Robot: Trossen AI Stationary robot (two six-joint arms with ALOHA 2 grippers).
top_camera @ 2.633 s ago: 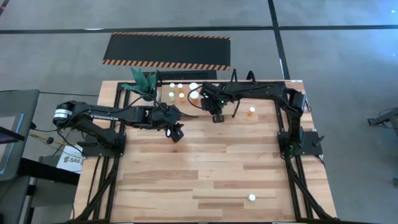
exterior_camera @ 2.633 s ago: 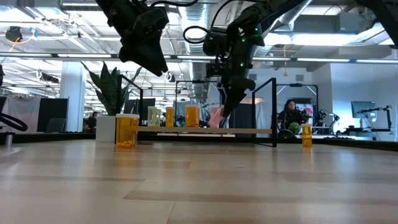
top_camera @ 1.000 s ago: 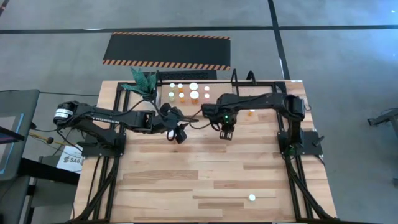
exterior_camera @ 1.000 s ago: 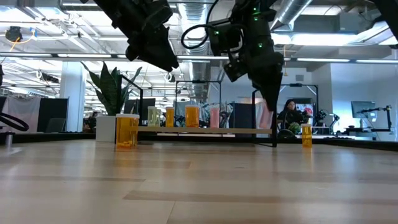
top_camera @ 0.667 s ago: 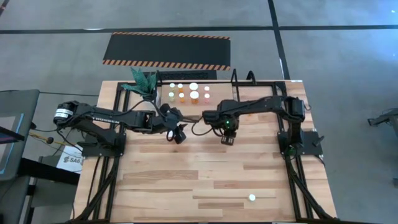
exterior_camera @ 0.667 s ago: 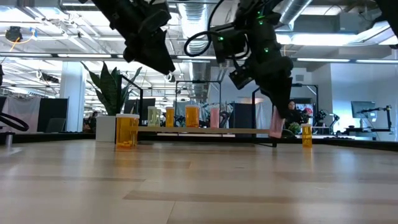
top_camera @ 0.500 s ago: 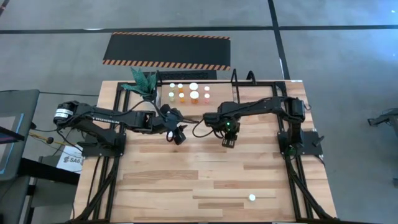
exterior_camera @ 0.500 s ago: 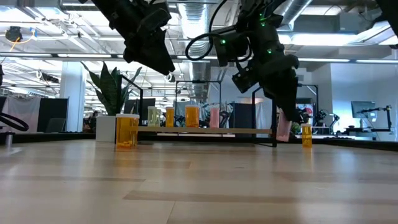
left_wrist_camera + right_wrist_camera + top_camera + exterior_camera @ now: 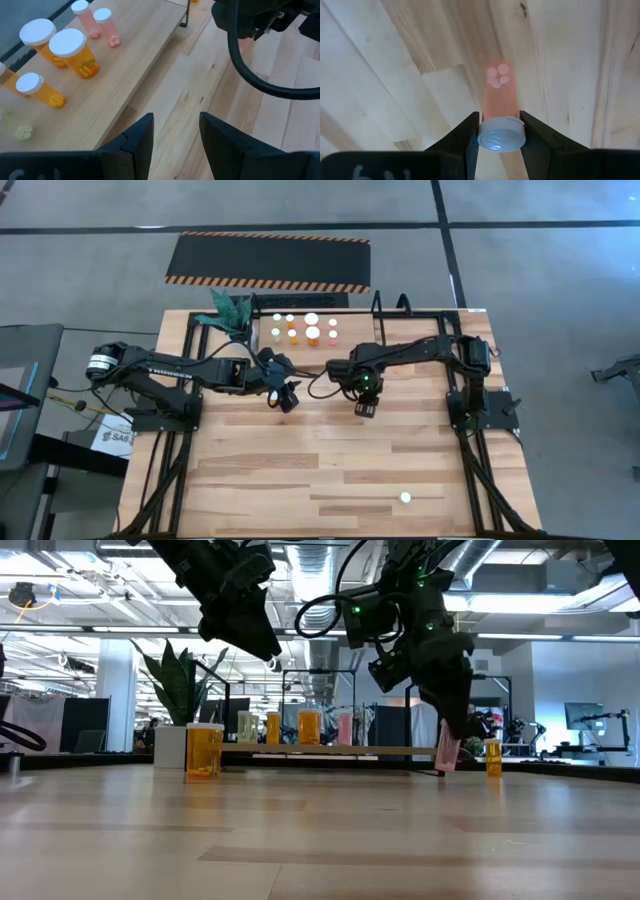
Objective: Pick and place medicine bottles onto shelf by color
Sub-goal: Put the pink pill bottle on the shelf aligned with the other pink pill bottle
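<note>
Beside the shelf: the right gripper (image 9: 500, 132) hangs over bare table just in front of the shelf (image 9: 262, 335), toward its right half.
Right gripper's hold: its fingers pinch a slim pink bottle (image 9: 500, 102) by the white cap, body pointing down at the planks; a cap grip keeps the bottle upright enough to be stood down. In the low view the pink bottle (image 9: 447, 750) hangs tilted, its base close to the table; whether it touches, I cannot tell.
Left gripper: the left gripper (image 9: 288, 394) hovers in front of the shelf's left half, fingers parted with nothing between them; its arm waits.
On the shelf: bottles stand in a row, grouped by colour, with pale yellow nearest the plant (image 9: 230, 310), then small and large orange bottles (image 9: 75, 55), then pink ones (image 9: 105, 26) farthest from it.
Likely step: the held bottle matches the pink end of the row, so I judge its place lies there.
Still off the shelf: one white-capped bottle (image 9: 405, 498) stands far from the shelf, near the table's front edge.
</note>
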